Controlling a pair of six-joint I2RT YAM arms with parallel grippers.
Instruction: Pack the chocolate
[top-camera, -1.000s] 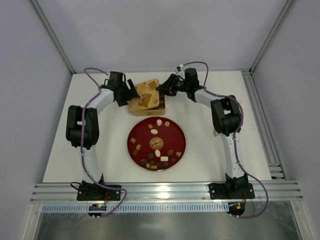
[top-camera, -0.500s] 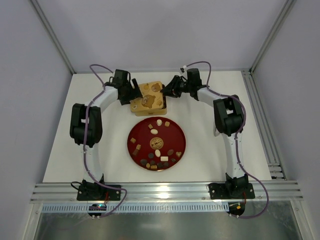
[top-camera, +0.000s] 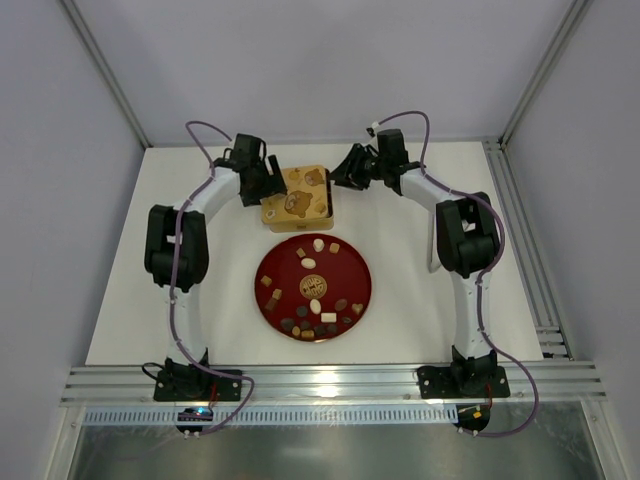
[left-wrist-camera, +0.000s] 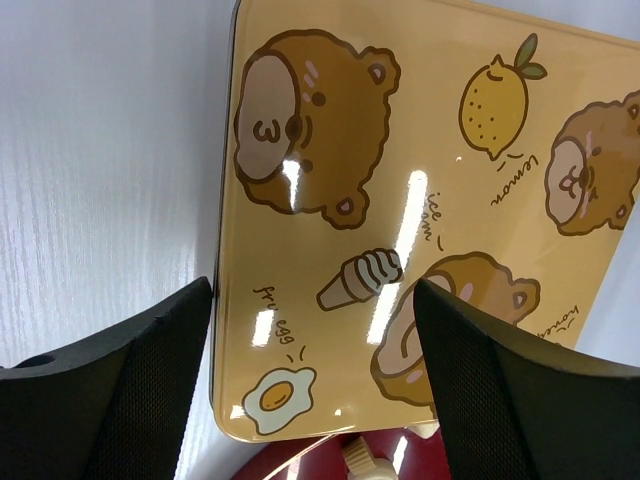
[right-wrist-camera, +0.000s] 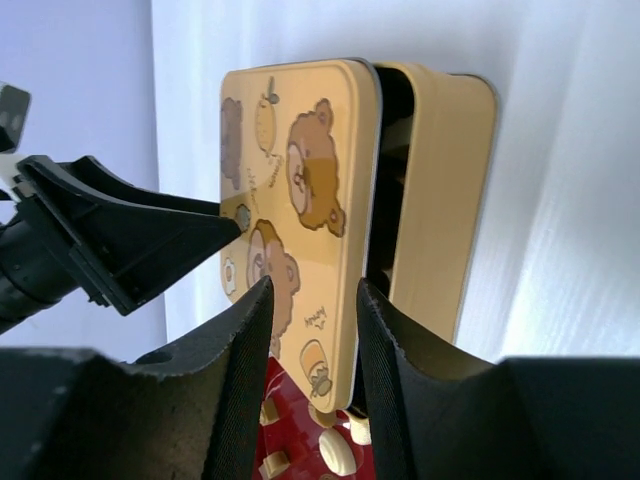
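My left gripper hangs wide open over the lid, holding nothing. My right gripper stands part open astride the lid's edge; I can't tell whether it grips. The chocolate lies on the plate, near the box.

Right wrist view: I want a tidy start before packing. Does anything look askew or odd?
Yes. The gold bear-printed tin lid stands apart from the gold square box along one edge, with a dark gap between them, so it is not seated closed.
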